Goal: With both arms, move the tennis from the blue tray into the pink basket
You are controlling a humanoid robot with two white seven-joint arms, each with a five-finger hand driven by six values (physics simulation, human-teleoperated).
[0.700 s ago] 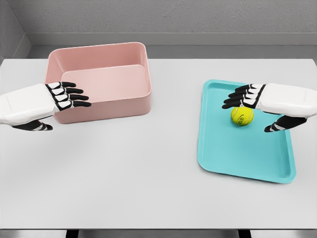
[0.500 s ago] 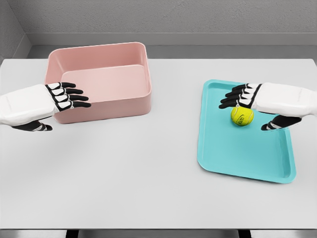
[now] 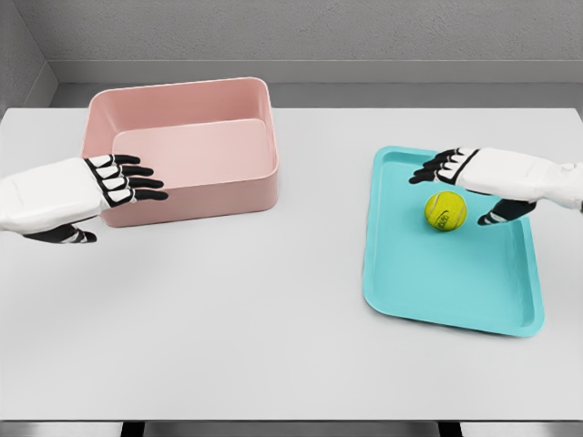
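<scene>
Presently the right hand (image 3: 487,177) holds its fingers (image 3: 430,169) spread and empty above the tennis ball (image 3: 445,211), which lies in the blue tray (image 3: 446,291). Step in hand: the approach; next it must lower and close. Left hand (image 3: 91,187), fingers extended, waits by the pink basket (image 3: 182,150).

Right hand (image 3: 474,177) now lifted and drawn back toward the far edge of the blue tray (image 3: 428,282), fingers spread just beyond the tennis ball (image 3: 445,211) rather than over it, uncovering the ball's top. Thumb swung out to the ball's right side. Left hand (image 3: 109,187) barely shifted.
</scene>
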